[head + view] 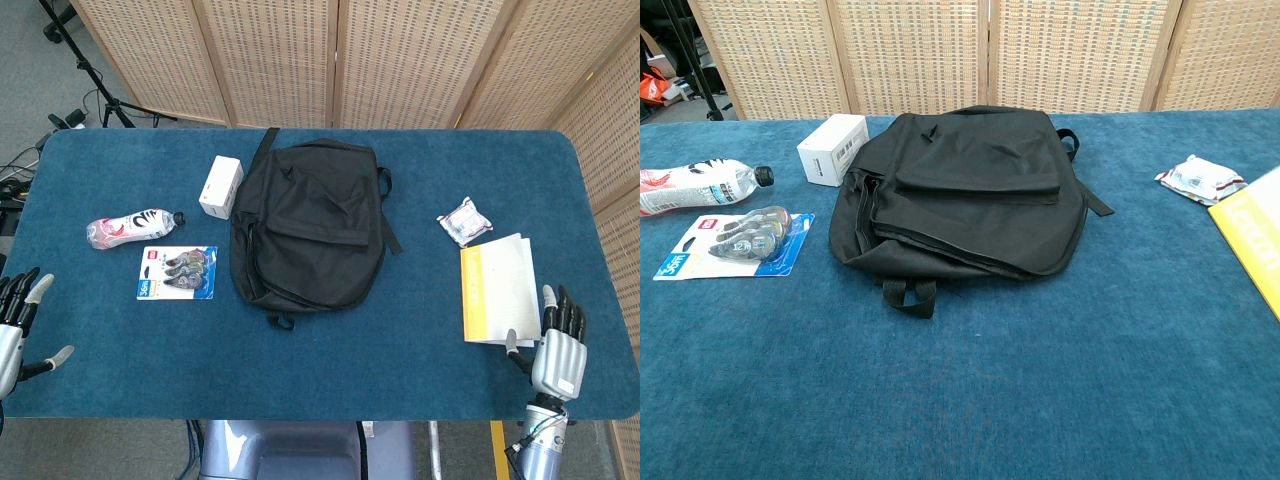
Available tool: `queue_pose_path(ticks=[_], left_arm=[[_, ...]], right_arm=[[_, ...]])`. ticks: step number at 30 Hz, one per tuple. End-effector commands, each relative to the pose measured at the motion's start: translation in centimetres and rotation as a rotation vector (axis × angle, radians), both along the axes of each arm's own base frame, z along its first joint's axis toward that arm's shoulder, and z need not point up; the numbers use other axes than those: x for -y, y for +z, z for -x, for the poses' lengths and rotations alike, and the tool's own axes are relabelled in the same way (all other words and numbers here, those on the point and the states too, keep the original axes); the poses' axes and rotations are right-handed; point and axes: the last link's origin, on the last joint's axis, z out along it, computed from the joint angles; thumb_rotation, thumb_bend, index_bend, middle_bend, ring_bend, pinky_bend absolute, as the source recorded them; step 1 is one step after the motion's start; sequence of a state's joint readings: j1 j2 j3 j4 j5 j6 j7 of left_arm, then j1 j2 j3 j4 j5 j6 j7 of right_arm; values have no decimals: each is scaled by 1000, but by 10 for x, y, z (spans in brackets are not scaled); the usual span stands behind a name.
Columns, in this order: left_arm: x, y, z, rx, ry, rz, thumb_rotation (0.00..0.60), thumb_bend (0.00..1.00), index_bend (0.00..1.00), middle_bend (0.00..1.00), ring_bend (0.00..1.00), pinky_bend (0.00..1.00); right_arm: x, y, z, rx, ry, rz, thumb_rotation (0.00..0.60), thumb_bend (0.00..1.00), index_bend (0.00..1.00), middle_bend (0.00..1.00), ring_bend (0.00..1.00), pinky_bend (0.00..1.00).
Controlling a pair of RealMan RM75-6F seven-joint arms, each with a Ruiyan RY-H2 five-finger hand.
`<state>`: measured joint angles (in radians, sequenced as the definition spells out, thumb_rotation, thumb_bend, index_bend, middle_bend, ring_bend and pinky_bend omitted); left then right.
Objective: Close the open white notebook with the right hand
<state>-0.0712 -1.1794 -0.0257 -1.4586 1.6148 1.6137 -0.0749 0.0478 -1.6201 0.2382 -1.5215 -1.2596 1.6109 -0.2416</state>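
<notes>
The white notebook (499,290) with a yellow spine strip lies, its cover still partly raised, on the blue table near its right front corner; the chest view catches only its yellow edge (1252,240) and part of its white cover at the right border. My right hand (556,352) hovers open, fingers spread upward, just off the notebook's near right corner and touching nothing. My left hand (18,325) stays open at the table's left front edge, far from everything. Neither hand appears in the chest view.
A black backpack (307,222) fills the middle of the table (420,360). A small white packet (464,221) lies just behind the notebook. On the left are a white box (220,185), a bottle (130,227) and a correction tape pack (177,272).
</notes>
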Motion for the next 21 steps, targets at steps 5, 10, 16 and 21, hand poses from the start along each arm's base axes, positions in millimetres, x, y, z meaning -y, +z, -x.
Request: queue_pose_path(ticks=[5,10,16,21], left_arm=[[0,0,0,0,0,2,553,67,0,0,0,0],[0,0,0,1,0,1,553,67,0,0,0,0],[0,0,1,-1,3,0,553,67,0,0,0,0],[-1,-2,1,-6,5,6,553,67,0,0,0,0]], right_arm=[[0,4,0,-7,5,8,600,363,0,0,0,0],[0,9,-3,-10,43,-2,600,363,0,0,0,0],[1,17,-1,-50,116,-56,600,382,0,0,0,0],[2,20,9,-134,149,-135,600,386,0,0,0,0]])
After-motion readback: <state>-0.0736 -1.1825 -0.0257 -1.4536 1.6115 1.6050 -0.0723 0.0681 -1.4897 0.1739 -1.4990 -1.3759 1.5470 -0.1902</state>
